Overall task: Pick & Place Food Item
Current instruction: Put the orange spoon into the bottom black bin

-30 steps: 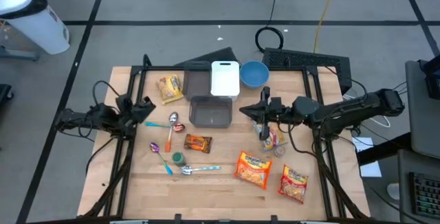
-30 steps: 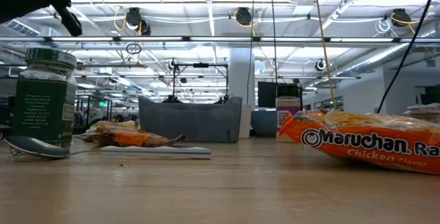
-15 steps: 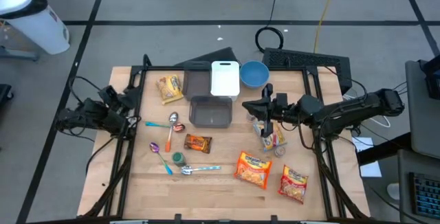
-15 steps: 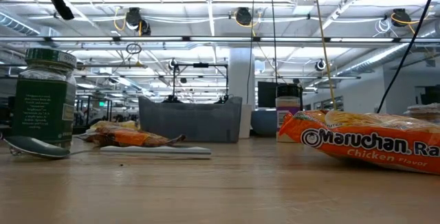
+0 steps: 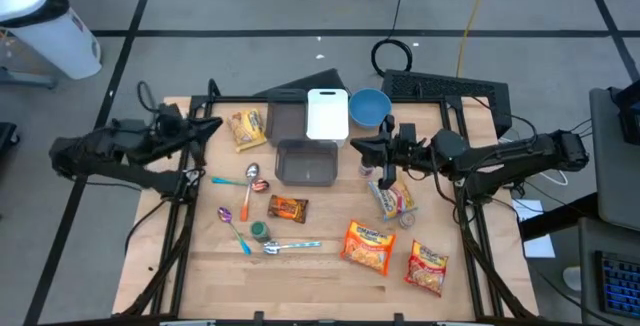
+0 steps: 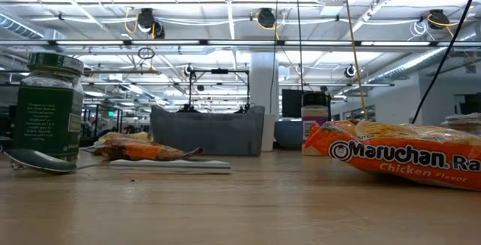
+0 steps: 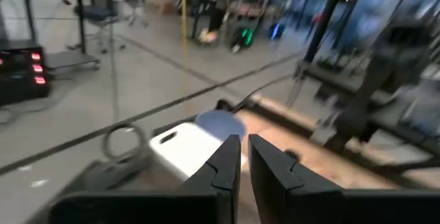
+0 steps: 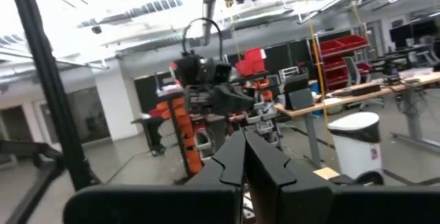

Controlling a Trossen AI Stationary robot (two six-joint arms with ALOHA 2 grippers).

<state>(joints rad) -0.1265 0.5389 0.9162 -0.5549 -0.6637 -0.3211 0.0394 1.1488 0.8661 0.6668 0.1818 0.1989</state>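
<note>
We see the left gripper [image 5: 213, 123] raised over the far left part of the bench [image 5: 300, 271], near a yellow snack packet [image 5: 246, 129]; its fingers [image 7: 221, 165] stand narrow, a thin gap between them, with nothing held. Toward the middle on that side lie a metal spoon [image 5: 252, 174], a purple spoon [image 5: 232, 222], a small green-lidded jar [image 5: 259, 231] and a brown candy packet [image 5: 287, 207]; a second metal spoon [image 5: 283, 247] sits touching or just beside the jar.

At the far edge, centre: a dark grey tray [image 5: 286, 120], a white cutting board [image 5: 327, 114] and a blue bowl [image 5: 369, 108] in a row. A grey bin [image 5: 306, 162] sits just in front of the tray and board.

The right gripper [image 5: 358, 145] hovers just right of the grey bin — fingers [image 8: 236, 157] pressed together, nothing between them. A pale snack bag [image 5: 391, 198], one of the food items, lies on the bench right of centre, apart from both grippers. Two orange Maruchan ramen packs [image 5: 369, 247] [image 5: 427, 267] lie toward the near right corner — the nearer one fills the right of the low view.
</note>
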